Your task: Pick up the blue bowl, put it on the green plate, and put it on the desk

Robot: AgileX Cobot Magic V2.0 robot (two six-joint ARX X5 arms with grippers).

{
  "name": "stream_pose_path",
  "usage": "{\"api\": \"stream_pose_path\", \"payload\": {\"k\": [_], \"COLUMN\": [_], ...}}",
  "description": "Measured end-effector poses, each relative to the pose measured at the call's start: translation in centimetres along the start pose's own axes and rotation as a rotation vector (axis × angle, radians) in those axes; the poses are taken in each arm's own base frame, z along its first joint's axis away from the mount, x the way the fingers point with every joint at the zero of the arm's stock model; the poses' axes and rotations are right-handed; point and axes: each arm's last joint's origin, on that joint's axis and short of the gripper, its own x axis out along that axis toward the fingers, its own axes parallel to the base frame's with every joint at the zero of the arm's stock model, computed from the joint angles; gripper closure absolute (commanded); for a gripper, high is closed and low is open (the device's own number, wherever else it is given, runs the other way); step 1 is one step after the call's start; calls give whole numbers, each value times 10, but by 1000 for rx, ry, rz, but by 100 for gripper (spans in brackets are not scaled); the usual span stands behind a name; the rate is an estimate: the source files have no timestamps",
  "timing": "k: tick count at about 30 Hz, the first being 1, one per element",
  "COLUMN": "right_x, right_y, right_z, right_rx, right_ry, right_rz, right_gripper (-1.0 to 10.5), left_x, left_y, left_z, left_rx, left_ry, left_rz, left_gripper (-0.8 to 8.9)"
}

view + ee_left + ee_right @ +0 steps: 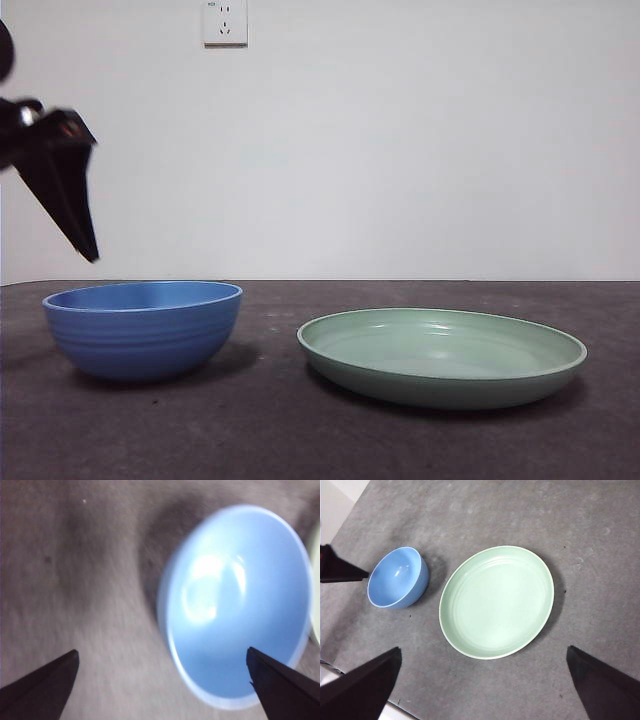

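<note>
Blue bowl [143, 328] nearest, empty, sitting on the desk [250, 430] beside the green plate [442, 357], apart from it; plate empty too; left gripper [162, 680] above the bowl's outer side, jaws spread wide, holding nothing; right gripper [482, 680] high over the plate, likewise apart. Bowl looks rigid, smooth, likely slippery; a pinch across the rim wall seems the best hold.

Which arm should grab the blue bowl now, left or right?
Left, most likely. The left hand is open and hovers just above the blue bowl, beside its rim. The right hand, also open, sits high and back, viewing both the bowl and the green plate from afar.
</note>
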Motion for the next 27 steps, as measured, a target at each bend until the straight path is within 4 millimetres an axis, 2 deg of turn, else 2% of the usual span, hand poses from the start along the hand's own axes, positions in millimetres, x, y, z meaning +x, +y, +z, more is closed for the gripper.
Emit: {"api": "stream_pose_path", "payload": {"k": [3,7,10,11,16,20,24,27], "right_x": [0,0,0,0,0,0,0,0], "right_y": [0,0,0,0,0,0,0,0], "right_z": [0,0,0,0,0,0,0,0], "right_rx": [0,0,0,0,0,0,0,0], "right_ry": [0,0,0,0,0,0,0,0], "right_rz": [0,0,0,0,0,0,0,0], "right_gripper": [405,405,405,405,405,405,405,405], "left_x": [10,18,24,26,37,43,47,48], "left_y": [1,-2,-5,-6,-11,-14,-13,-13], "left_z": [13,29,36,36,35,34,34,34], "left_rx": [-2,14,32,36,59,69,68,67], "left_ry": [25,33,41,45,77,97,113,115], "left_rz": [1,29,70,74,71,69,70,71], "left_gripper": [219,320,323,336,578,713,799,799]}}
